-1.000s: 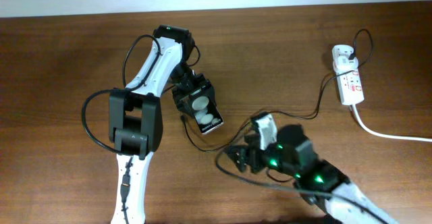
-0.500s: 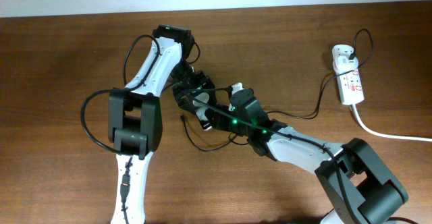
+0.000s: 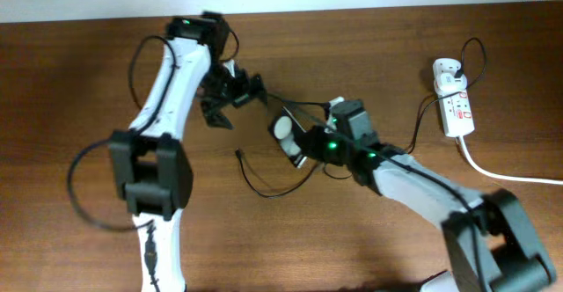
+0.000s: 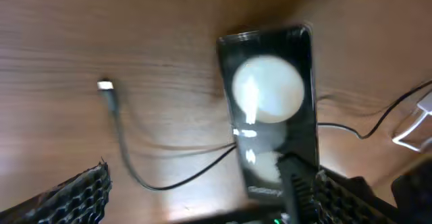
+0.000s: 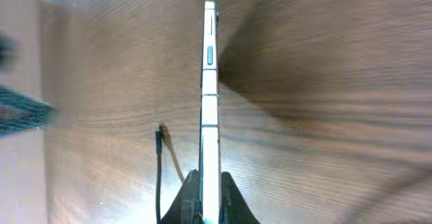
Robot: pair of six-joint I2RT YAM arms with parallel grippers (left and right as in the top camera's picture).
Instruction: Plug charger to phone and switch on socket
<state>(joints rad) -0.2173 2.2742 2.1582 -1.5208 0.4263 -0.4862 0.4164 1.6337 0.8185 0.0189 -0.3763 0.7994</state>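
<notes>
My right gripper (image 3: 305,144) is shut on the near end of the phone (image 3: 285,131), a glossy black slab with round white light spots. In the right wrist view the phone (image 5: 210,82) stands edge-on between the closed gripper (image 5: 209,200). My left gripper (image 3: 230,95) is open, up and left of the phone and apart from it. In the left wrist view the phone (image 4: 270,109) lies ahead of the open gripper (image 4: 209,207). The charger's plug tip (image 3: 238,154) lies loose on the table left of the phone (image 4: 104,86). Its thin black cable (image 3: 264,191) runs right to the white adapter (image 3: 446,69) in the socket (image 3: 458,113).
The socket's thick white cord (image 3: 506,176) trails off toward the right edge. The black cable (image 5: 160,173) loops over the wood table (image 3: 79,81) just below and left of the phone. A pale wall edge runs along the table's far side.
My left gripper opened, let go of the phone and drew back up and left. My right arm swung in from the lower right and closed on the phone, which shifted slightly right.
</notes>
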